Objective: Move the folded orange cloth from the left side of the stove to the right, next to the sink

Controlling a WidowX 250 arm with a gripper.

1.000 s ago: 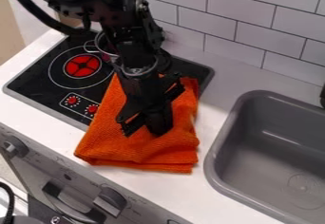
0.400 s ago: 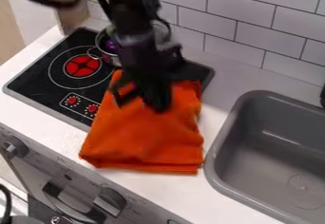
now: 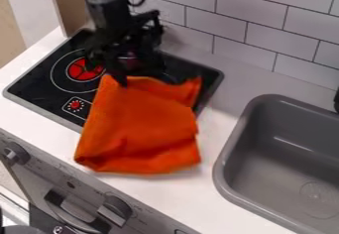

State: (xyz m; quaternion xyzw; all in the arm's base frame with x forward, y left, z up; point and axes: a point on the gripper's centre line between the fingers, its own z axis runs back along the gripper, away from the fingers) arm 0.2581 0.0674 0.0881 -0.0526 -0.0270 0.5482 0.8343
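The gripper (image 3: pixel 112 72) is over the cooktop at the upper left, pointing down, its lower end at the top edge of an orange cloth (image 3: pixel 142 129). Whether it holds the cloth or only touches it is unclear. The cloth spreads from the right part of the black cooktop (image 3: pixel 39 87) onto the white counter, with uneven edges and a fold at its lower left. Behind the gripper, a purple object (image 3: pixel 130 58) is partly hidden.
A grey sink (image 3: pixel 228 144) is set into the counter (image 3: pixel 215 104) at the right. White tiles (image 3: pixel 252 39) line the back wall. Stove knobs (image 3: pixel 114 210) and a handle run along the front at lower left. A brown panel stands at the upper left.
The gripper has moved up and to the left, from over the cloth's middle to its top edge. The cloth has shifted left, and its lower right edge has drawn up and changed shape.
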